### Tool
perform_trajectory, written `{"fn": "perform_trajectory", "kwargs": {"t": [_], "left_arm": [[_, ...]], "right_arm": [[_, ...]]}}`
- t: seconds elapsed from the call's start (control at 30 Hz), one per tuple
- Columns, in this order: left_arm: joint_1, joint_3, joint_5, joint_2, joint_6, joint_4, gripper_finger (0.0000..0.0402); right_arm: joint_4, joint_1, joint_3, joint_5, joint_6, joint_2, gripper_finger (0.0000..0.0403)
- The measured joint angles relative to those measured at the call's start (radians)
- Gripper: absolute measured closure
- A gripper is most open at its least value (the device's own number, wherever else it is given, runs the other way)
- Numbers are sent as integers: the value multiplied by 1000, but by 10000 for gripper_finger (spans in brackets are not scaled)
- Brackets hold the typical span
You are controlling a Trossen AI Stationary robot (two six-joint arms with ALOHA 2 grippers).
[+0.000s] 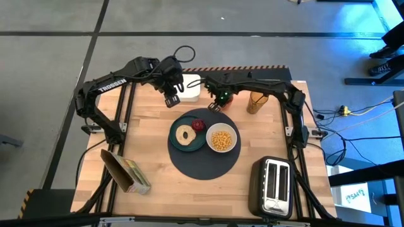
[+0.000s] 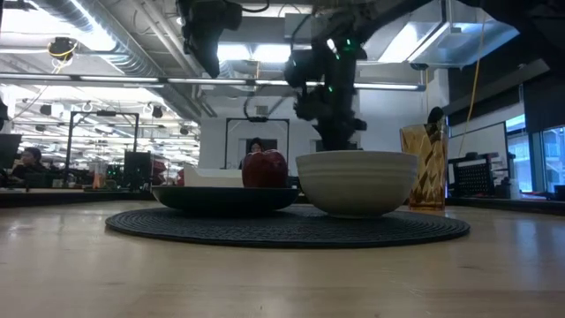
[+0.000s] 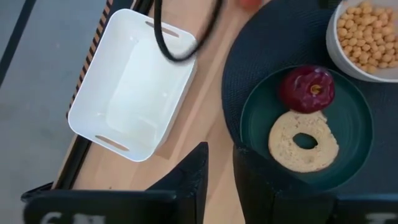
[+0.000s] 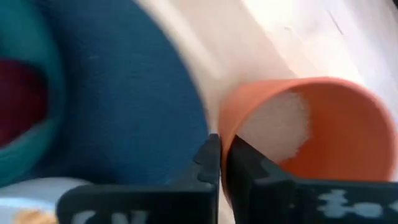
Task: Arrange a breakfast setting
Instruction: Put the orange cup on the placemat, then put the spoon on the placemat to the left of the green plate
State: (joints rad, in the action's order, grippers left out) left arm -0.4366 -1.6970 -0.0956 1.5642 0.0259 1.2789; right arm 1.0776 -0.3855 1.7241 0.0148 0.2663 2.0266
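Note:
The dark round mat (image 1: pixel 203 162) lies mid-table. On it stand the teal plate (image 1: pixel 195 147) with the bagel (image 1: pixel 185 135) and the red fruit (image 1: pixel 199 125), and the white bowl (image 1: pixel 235 146) of yellow cereal (image 1: pixel 221 140). My right gripper (image 4: pixel 222 163) is shut on the small orange cup (image 4: pixel 311 130), just beyond the mat's far edge. In the high view the right gripper (image 1: pixel 215 104) mostly hides the cup. My left gripper (image 3: pixel 219 168) is nearly closed and empty, raised between the white bin (image 3: pixel 130 87) and the plate (image 3: pixel 354 124). The spoon is in the amber container. My right gripper pinches the cup's rim (image 4: pixel 225 134), one finger inside the cup and one outside. The cup is tilted, its mouth turned toward the wrist camera, over bare wood beside the mat. Whether its base rests on the table I cannot tell.
A white bin (image 1: pixel 191 88) sits at the far edge. An amber container (image 1: pixel 255 101) stands far right of the mat. The silver-and-black toaster (image 1: pixel 273 186) is at the near right, and the cereal box (image 1: pixel 126 171) lies at the near left.

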Motion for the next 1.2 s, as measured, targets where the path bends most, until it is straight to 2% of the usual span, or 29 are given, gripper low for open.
{"fn": "perform_trajectory", "kwargs": {"t": [0.23, 0.53, 0.77, 0.9, 1.2], "left_arm": [[0, 0, 0, 0, 34, 0, 357], [-10, 0, -2, 0, 39, 1, 376], [-10, 0, 0, 0, 36, -32, 383], [-10, 0, 0, 0, 8, -40, 383], [-10, 0, -19, 0, -14, -42, 383]], "right_arm": [[-24, 117, 118, 18, 28, 0, 400], [-14, 203, 118, -7, 103, 40, 401], [6, 208, 118, -26, 117, 91, 392], [28, 208, 118, -24, 130, 94, 360], [137, 208, 176, -7, 137, 87, 234]]}}
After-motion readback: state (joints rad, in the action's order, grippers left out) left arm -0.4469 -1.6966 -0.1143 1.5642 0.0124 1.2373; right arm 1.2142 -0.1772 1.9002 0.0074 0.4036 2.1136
